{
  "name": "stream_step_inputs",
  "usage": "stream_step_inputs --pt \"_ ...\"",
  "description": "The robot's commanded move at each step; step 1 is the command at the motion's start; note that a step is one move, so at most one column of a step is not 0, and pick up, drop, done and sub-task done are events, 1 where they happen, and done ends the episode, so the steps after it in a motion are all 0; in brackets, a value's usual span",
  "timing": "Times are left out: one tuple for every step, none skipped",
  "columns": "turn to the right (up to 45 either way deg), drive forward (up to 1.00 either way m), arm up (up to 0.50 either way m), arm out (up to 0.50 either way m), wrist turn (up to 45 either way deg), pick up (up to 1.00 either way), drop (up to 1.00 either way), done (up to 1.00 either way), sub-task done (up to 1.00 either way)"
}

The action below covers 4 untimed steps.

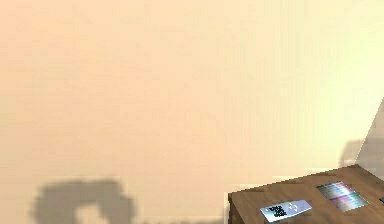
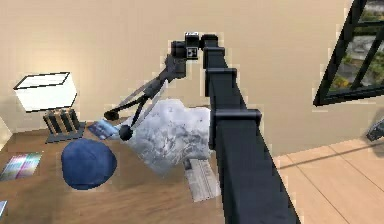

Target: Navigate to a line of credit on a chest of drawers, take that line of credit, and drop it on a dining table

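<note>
Nearest in the forward view is the corner of a brown wooden top (image 1: 300, 190), at the picture's lower right. Close to the bottom edge on it lies a small grey-white handset (image 1: 285, 211) with dark buttons. Farther back and to the right lies a flat striped card (image 1: 342, 194) in pale pink, green and blue, apart from the handset. Behind them stands a cream wall (image 1: 180, 80).

In the arm side view the dark square arm (image 2: 240, 150) rises from the bottom edge just right of the middle to the white marker squares (image 2: 190, 48) near the top. From there the gripper (image 2: 118, 121) slants down to the left, and its thin fingers (image 2: 150, 90) end above the wooden top (image 2: 150, 200). At the fingertips lies a small flat grey-blue card (image 2: 100, 130). Whether the fingers touch it cannot be told, nor how wide the pincer stands, nor whether it holds anything.

The striped card (image 2: 20, 165) lies at the left edge, well apart from the gripper. Which of the two cards is the line of credit cannot be told.

A blue rounded cap (image 2: 88, 163) sits between the two cards, nearer the camera. A grey-white crumpled mass (image 2: 170, 130) lies just beside the arm, with a pale striped sheet (image 2: 205, 180) below it. At the back left stands a lamp (image 2: 45, 90) with a white shade and a dark striped base. A dark-framed window (image 2: 350, 60) is at the upper right, above pale floor (image 2: 330, 180).
</note>
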Motion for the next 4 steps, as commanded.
stream_step_inputs --pt "0.0 0.0 0.0 0.0 45.0 0.0 0.0 0.0 0.0" --pt "0.0 0.0 0.0 0.0 33.0 0.0 0.0 0.0 0.0" --pt "0.0 0.0 -0.04 0.0 0.0 0.0 0.0 0.0 0.0" --pt "0.0 0.0 -0.32 0.0 0.0 0.0 0.0 0.0 0.0"
